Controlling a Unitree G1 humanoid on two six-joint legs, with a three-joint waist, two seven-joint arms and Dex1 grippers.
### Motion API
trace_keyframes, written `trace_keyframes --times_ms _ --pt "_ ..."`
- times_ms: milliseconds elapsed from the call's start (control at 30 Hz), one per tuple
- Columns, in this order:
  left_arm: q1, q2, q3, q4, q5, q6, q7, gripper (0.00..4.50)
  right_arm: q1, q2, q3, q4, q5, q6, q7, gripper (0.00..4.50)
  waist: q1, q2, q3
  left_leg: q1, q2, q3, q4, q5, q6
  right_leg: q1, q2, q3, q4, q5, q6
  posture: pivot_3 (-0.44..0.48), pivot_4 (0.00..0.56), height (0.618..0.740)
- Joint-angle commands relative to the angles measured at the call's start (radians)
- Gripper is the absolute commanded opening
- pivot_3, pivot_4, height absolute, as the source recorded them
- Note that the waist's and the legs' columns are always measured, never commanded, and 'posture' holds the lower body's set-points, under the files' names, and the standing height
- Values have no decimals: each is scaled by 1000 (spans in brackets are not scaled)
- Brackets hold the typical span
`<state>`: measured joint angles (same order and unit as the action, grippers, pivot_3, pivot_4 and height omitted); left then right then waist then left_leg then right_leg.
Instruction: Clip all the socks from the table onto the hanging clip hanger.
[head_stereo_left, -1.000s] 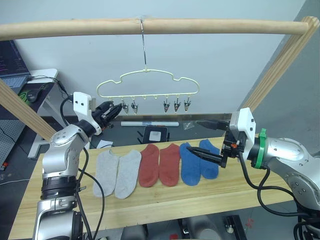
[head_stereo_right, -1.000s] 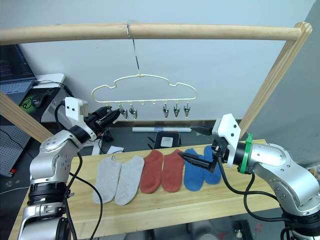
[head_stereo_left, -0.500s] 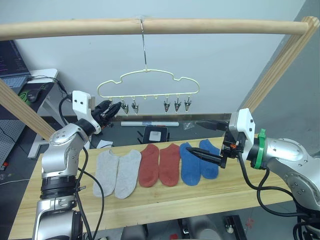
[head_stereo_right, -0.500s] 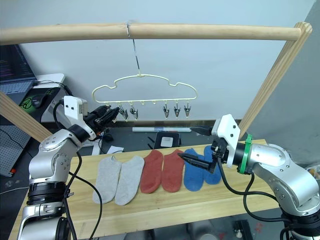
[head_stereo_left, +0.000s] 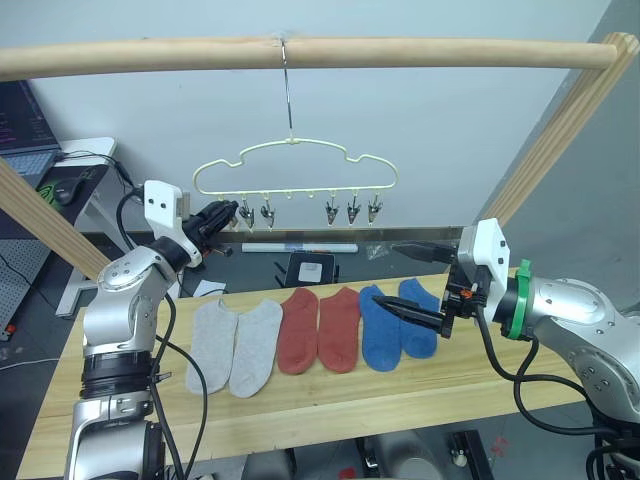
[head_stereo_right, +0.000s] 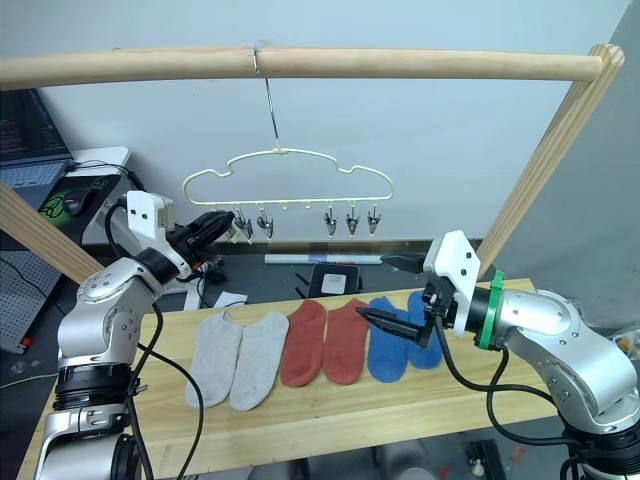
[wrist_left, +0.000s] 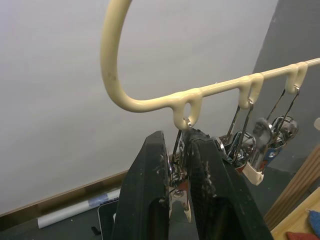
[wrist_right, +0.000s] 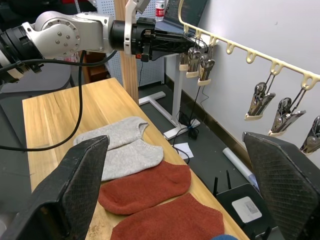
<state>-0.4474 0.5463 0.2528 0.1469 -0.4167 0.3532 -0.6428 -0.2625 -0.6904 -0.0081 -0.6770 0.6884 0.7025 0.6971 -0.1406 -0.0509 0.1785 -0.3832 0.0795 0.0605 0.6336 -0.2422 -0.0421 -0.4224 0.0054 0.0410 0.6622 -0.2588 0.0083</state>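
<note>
Several socks lie in a row on the table (head_stereo_left: 300, 410): two grey (head_stereo_left: 235, 345), two red (head_stereo_left: 320, 330), two blue (head_stereo_left: 400, 322). The pale yellow clip hanger (head_stereo_left: 295, 165) hangs by its hook from the wooden rail, with silver clips (head_stereo_left: 352, 210) along its lower edge. At the hanger's left end my left gripper (head_stereo_left: 226, 212) is shut on the end clip (wrist_left: 179, 187), which sits between its black fingers (wrist_left: 150, 180). My right gripper (head_stereo_left: 392, 277) hovers high above the table, open wide and holding nothing.
A thick wooden rail (head_stereo_left: 300, 52) spans the top on slanted posts (head_stereo_left: 560, 130) at both sides. A white desk (head_stereo_left: 80, 160) with a laptop stands at the far left. Behind the table lie a white tube (head_stereo_left: 298, 247) and a black device (head_stereo_left: 310, 268).
My left gripper has closed on the hanger's left end clip. The right arm and the socks have not moved.
</note>
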Motion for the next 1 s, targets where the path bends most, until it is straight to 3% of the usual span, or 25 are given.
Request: trace_keyframes --times_ms 33,300,433,700,1000 --pt "-28 29 24 -38 -38 29 -28 243 -6 7 -2 -44 -1 -12 -18 4500 0 0 1 0 0 0 0 0 0 0 0 0 0 0 0 -205 193 740" --pt "-32 82 41 -85 -116 153 -71 137 9 7 106 1 -200 94 -207 4500 2 -1 27 0 0 0 0 0 0 -1 -1 1 1 0 0 -190 246 740" --pt "-24 98 49 -126 -138 201 -71 117 -9 48 147 80 -299 103 -283 4500 3 -1 52 0 0 -1 0 0 0 -2 -1 1 1 0 0 -181 299 740" --pt "16 115 71 -243 -187 286 -43 117 -12 95 131 224 -439 82 -366 4500 17 4 119 -2 0 0 0 0 -1 -4 -3 3 1 -1 2 -145 367 740" --pt "61 146 104 -359 -235 348 -4 116 -25 207 111 563 -551 -84 -425 4500 46 13 153 -8 0 3 -1 -1 -7 -14 -6 5 3 -2 3 -86 406 740"
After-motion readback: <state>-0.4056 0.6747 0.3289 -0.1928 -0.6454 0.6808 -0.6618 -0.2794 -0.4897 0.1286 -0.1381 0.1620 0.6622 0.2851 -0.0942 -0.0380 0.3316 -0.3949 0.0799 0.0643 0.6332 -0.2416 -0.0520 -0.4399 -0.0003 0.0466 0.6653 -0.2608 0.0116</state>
